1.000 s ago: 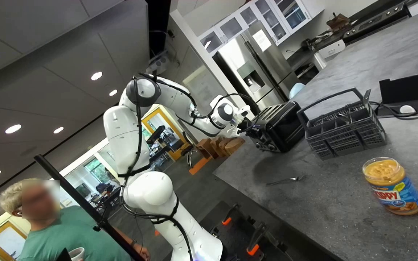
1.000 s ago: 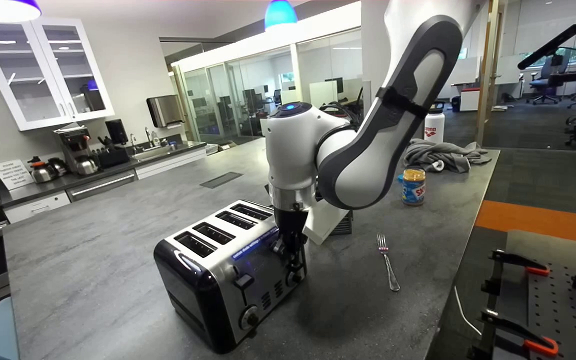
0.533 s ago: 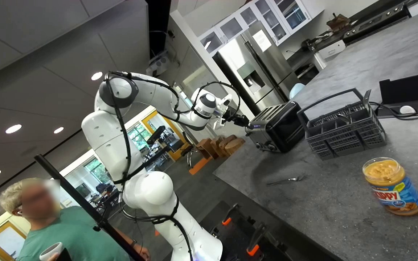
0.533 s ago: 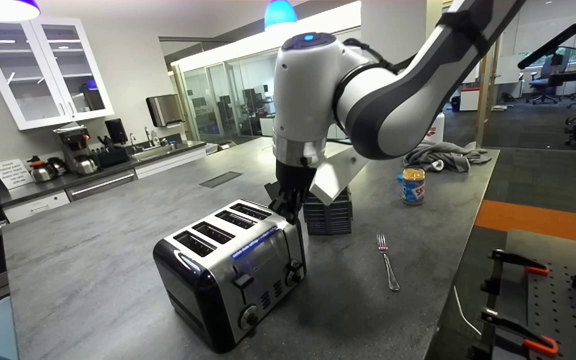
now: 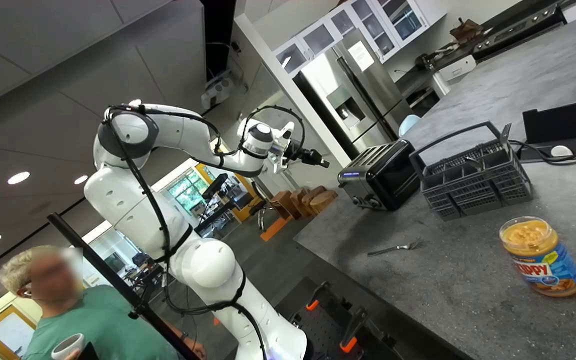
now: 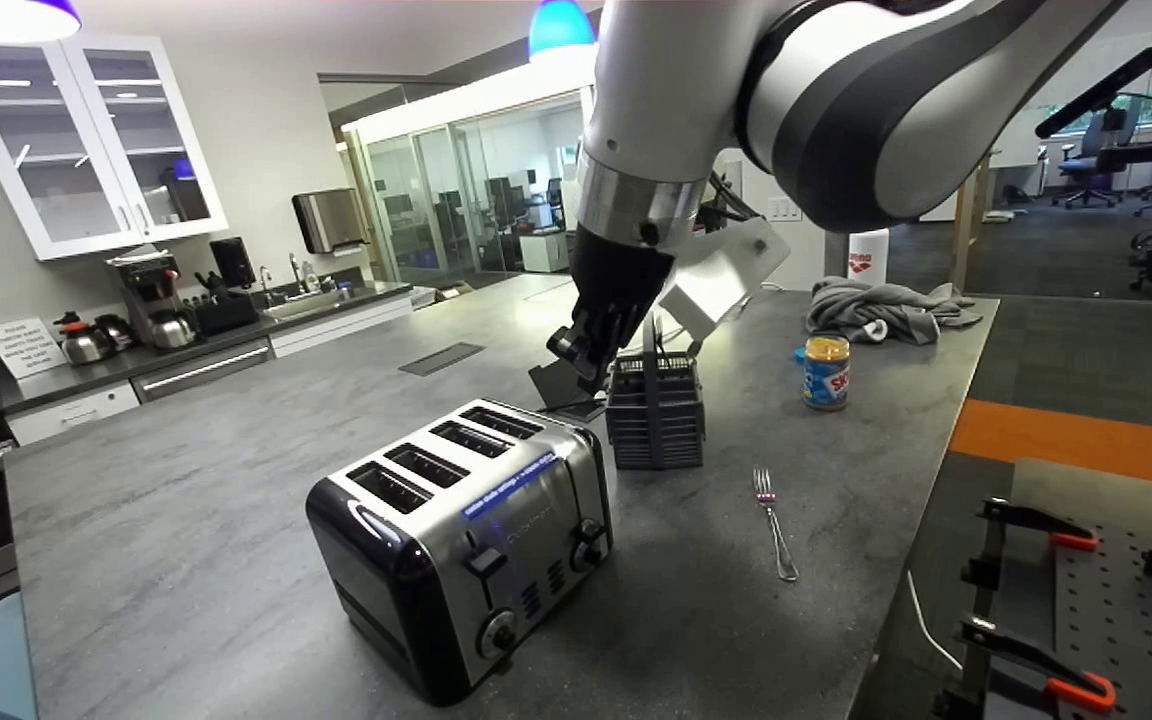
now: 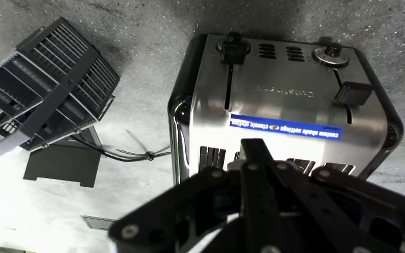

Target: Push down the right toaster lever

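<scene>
The toaster, with glossy black sides and a silvery top and front, stands on the counter in both exterior views (image 5: 380, 175) (image 6: 526, 530) and fills the middle of the wrist view (image 7: 287, 80). In the wrist view, where the toaster appears upside down, the right lever (image 7: 233, 53) sits at the bottom of its slot, against the knob. The left lever (image 7: 353, 93) sits higher, partway along its slot. My gripper (image 7: 252, 142) is shut and empty. It hovers above and apart from the toaster, as both exterior views show (image 5: 323, 163) (image 6: 584, 368). It hides part of the bread slots.
A dark basket rack (image 5: 478, 187) (image 6: 656, 435) stands close beside the toaster, with a black cable (image 7: 128, 159) nearby. A fork (image 5: 395, 248) lies in front of the toaster. A peanut butter jar (image 5: 543, 260) and a grey towel (image 6: 886, 312) are farther along the counter.
My gripper has risen from the toaster's front at the right lever and moved up and away. The right lever and its slot, covered a second ago, now show. The toaster stays in place.
</scene>
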Controlling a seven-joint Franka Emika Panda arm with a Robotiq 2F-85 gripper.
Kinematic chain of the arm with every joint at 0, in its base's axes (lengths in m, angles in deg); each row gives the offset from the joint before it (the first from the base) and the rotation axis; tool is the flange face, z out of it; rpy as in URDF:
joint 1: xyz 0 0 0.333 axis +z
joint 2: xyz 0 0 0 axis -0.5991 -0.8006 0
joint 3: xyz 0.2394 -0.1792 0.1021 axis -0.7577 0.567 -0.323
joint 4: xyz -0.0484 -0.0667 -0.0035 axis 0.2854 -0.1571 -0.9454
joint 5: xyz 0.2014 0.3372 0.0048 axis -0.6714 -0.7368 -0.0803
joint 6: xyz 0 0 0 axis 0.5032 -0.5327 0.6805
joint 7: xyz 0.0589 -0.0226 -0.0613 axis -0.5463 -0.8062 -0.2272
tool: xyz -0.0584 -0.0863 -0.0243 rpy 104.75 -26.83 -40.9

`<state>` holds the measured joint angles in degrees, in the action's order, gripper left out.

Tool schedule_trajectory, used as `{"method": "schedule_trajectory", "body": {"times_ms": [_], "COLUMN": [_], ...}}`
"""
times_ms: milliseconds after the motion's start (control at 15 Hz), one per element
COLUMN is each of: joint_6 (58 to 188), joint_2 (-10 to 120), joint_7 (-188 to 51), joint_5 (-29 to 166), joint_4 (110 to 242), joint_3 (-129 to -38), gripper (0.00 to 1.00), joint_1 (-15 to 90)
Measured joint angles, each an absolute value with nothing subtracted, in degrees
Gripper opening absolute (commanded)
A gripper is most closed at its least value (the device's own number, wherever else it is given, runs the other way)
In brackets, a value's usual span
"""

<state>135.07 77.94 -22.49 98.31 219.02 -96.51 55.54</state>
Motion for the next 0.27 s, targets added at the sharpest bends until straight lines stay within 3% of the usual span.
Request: {"method": "schedule_trajectory", "body": {"times_ms": [267], "joint_6": [135.0], "joint_2": [80.3], "joint_7": [-23.7], "joint_5": [94.9], "joint_4": [220.7], "joint_3": [-99.7], "gripper": [0.0], "joint_1": [53.3]}}
